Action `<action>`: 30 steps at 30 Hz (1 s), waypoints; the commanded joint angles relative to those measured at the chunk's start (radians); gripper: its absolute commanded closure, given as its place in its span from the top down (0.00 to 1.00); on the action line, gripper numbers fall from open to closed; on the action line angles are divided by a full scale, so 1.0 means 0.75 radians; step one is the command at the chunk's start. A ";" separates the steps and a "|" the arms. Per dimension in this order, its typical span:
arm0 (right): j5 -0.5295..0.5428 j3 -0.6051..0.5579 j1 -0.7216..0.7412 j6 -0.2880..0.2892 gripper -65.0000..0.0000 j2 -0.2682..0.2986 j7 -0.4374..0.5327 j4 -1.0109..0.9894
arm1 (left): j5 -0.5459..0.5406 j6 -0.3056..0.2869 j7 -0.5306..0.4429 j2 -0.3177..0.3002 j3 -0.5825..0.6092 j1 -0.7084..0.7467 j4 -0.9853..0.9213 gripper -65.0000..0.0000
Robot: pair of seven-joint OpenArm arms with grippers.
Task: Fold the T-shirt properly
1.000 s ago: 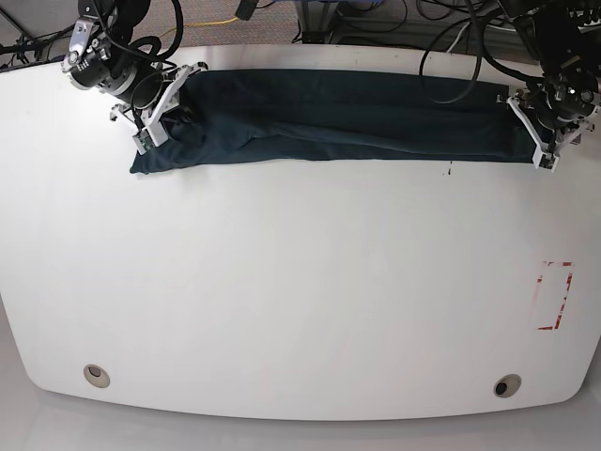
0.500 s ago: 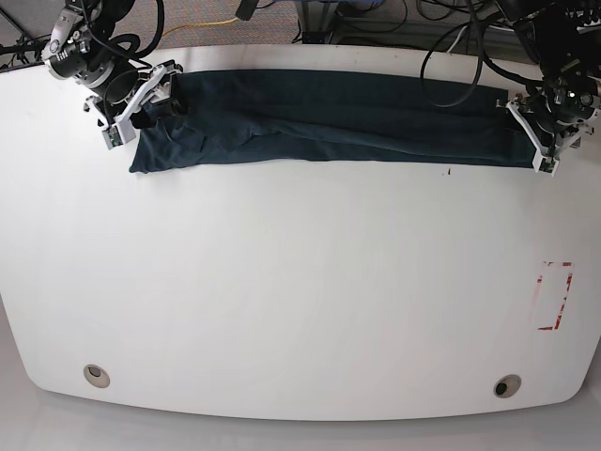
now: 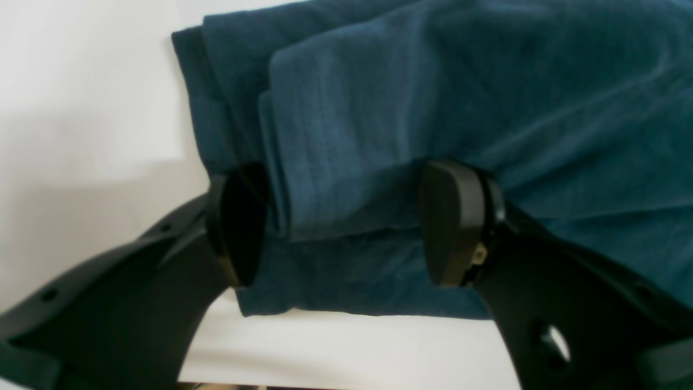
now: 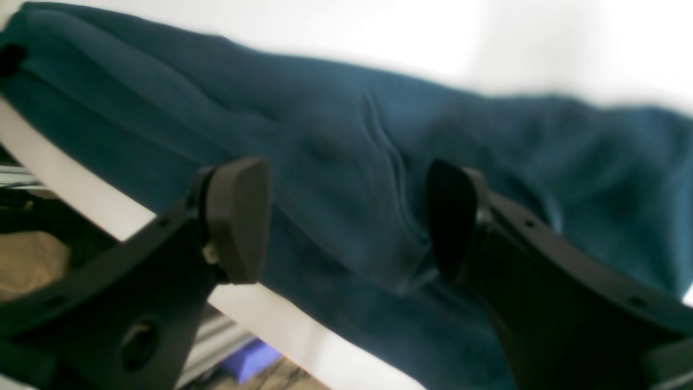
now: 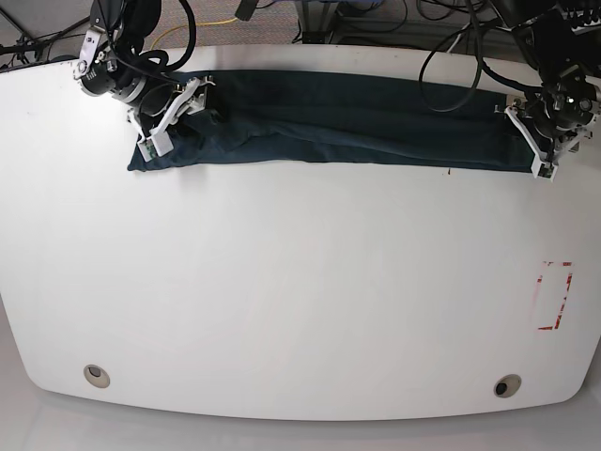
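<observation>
Both the left gripper (image 3: 346, 227) and right gripper (image 4: 346, 216) stood released, apparently just above the T-shirt (image 5: 357, 117) ends.

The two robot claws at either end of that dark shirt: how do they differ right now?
The left gripper sits at the T-shirt's neat, squared end, straddling a layered fold edge. The right gripper is over the other, bulkier end, where the cloth bunches and spreads wider, and it reaches further in over the fabric. Both have their jaws open, above cloth lying on the white table, pinching nothing.
</observation>
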 commanded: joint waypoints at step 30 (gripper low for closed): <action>-0.110 0.006 0.294 0.002 0.65 0.235 0.152 -0.396 | -0.671 -0.002 0.379 -0.151 -0.167 -0.120 -0.062 0.78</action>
